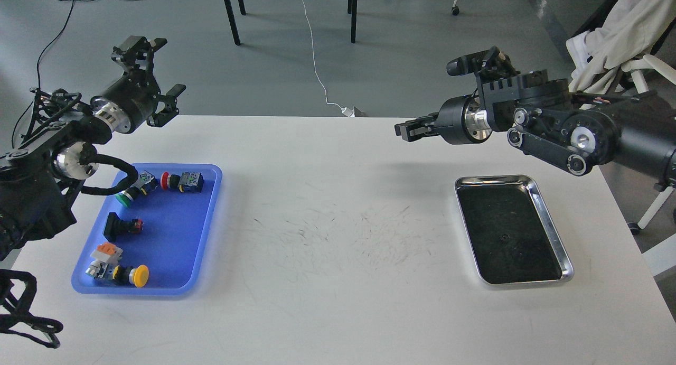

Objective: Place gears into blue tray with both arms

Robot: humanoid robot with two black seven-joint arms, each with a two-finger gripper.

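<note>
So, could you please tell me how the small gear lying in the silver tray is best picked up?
Pinch the gear across its outer rim, bringing the right gripper straight down from above. It appears to lie flat on the dark floor of the silver tray, clear of the walls, so only its rim offers purchase.

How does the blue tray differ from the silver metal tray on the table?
The blue tray is matte plastic and lies on the table's left side; the silver metal tray is shiny with a dark inside and lies on the right. The blue tray holds several coloured push-button switches; the silver tray shows only a tiny round thing, perhaps a gear. Both are shallow, rectangular, with rounded corners and lie flat.
</note>
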